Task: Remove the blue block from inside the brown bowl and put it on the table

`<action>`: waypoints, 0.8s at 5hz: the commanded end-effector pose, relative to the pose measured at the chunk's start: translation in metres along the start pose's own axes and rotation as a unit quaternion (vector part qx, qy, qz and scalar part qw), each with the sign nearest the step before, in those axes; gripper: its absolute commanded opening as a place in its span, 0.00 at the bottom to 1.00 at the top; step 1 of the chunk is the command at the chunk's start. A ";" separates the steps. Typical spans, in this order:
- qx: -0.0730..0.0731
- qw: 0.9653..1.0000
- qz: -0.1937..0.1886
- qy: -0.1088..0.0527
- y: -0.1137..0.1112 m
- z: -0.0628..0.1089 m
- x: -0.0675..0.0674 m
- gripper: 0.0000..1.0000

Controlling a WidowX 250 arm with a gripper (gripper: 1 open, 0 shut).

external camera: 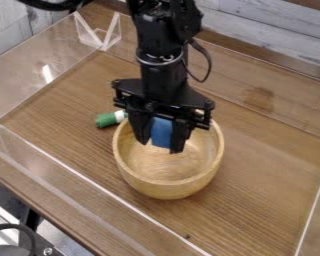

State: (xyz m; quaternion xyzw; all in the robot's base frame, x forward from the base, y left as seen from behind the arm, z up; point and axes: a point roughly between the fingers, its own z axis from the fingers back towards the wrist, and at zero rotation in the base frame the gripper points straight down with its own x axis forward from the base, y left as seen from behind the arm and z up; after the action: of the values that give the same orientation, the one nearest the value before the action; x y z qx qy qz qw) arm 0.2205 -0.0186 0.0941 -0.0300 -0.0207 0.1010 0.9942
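My gripper (163,140) points straight down over the brown bowl (170,180) and is shut on the blue block (162,134). The block shows as a bright blue strip between the black fingers, held just above the bowl's rim at its back left side. The bowl is round, light tan wood, and stands on the table (69,110) near the front middle. Its inside below the fingers looks bare.
A green-capped white marker (111,119) lies on the tabletop just left of the bowl, behind the gripper's left finger. Low clear acrylic walls (43,175) run around the table's edges. A clear stand sits at the back left (103,35).
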 end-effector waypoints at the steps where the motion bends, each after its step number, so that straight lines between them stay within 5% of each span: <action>1: -0.010 0.999 -0.012 -0.035 -0.009 0.019 0.008 0.00; 4: -0.008 0.999 -0.033 -0.034 -0.021 0.028 0.000 0.00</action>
State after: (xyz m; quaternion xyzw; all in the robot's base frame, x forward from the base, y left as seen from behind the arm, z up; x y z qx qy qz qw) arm 0.2124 -0.0359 0.1035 -0.0277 -0.0157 0.0728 0.9968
